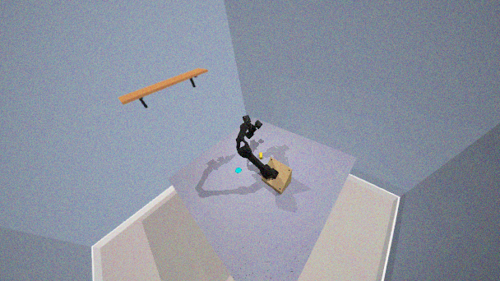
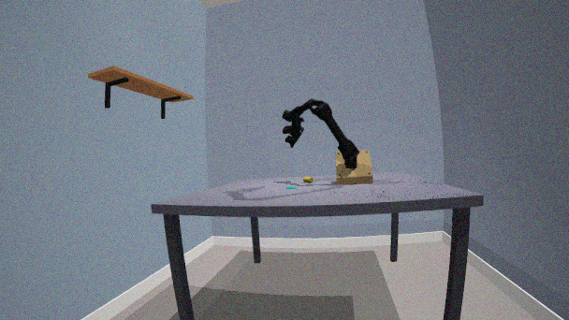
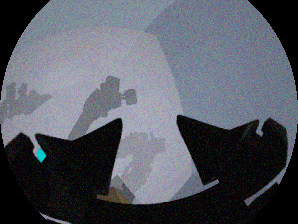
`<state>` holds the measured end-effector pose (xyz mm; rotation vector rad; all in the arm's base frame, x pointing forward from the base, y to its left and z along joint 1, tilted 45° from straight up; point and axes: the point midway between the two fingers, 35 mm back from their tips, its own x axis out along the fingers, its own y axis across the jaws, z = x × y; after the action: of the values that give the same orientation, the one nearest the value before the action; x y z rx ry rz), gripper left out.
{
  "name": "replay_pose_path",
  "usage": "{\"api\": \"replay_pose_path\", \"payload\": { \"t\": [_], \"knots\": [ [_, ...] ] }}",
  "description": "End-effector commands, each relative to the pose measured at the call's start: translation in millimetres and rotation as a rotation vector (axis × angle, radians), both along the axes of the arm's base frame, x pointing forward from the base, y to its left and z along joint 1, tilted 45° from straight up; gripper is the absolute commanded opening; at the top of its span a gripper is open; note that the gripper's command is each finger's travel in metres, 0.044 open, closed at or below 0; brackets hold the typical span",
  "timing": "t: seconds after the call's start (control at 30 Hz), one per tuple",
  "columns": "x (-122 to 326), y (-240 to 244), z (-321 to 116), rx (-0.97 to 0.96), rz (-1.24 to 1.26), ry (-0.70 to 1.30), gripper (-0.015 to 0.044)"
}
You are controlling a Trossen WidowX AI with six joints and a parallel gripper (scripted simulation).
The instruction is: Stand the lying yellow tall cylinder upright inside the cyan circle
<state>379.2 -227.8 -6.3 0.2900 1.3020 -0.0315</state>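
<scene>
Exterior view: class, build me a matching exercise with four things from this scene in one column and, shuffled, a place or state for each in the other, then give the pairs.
Things:
1. yellow cylinder
2. cyan circle
3. gripper
4. wooden shelf

Places or states:
A. fixed to the wall
B. open, raised above the table
C. lying on its side on the table
D. flat mark on the table

Pairs: 1-C, 2-D, 3-B, 4-A
</scene>
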Motion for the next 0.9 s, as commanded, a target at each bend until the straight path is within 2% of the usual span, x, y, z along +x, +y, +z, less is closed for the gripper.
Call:
{"api": "replay_pose_path", "payload": {
  "t": [0.0,0.6,0.87],
  "knots": [
    [-15.9,18.4,-18.0,0.133,-0.058,0.081,0.0309],
    [-77.4,97.9,-56.3,0.650,-0.351,0.493,0.0309],
    [-79.1,101.8,-58.1,0.668,-0.363,0.510,0.0309]
  ]
}}
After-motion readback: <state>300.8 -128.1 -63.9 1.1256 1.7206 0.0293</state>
